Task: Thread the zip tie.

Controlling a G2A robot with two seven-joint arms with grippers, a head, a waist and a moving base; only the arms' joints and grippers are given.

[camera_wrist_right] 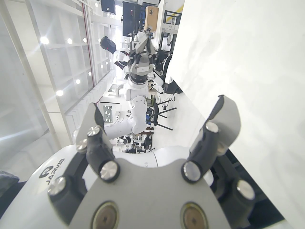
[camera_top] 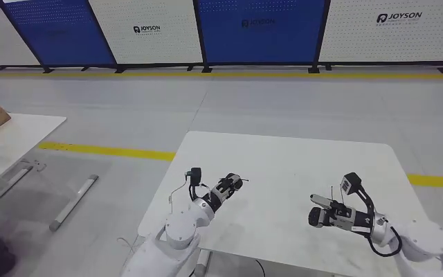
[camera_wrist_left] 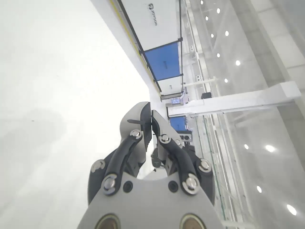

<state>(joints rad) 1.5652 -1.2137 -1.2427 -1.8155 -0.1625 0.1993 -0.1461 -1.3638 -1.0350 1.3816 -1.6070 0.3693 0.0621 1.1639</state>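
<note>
My left gripper [camera_wrist_left: 151,117] is shut on a thin black zip tie [camera_wrist_left: 134,121]. A short end of the tie sticks out sideways past one fingertip, and the rest is hidden between the pads. In the top view this gripper [camera_top: 235,183] hovers over the near left part of the white table [camera_top: 291,166]. My right gripper [camera_wrist_right: 158,107] stands open with nothing between its fingers. It sits over the near right part of the table [camera_top: 317,210], pointing toward the left arm. The left gripper [camera_wrist_right: 144,36] shows far off in the right wrist view.
The white table's bare top spans the stretch between the two arms. Grey floor with a yellow line [camera_top: 104,149] lies beyond it, another white table [camera_top: 28,131] is at the left, and blue and white panels [camera_top: 263,31] stand at the back.
</note>
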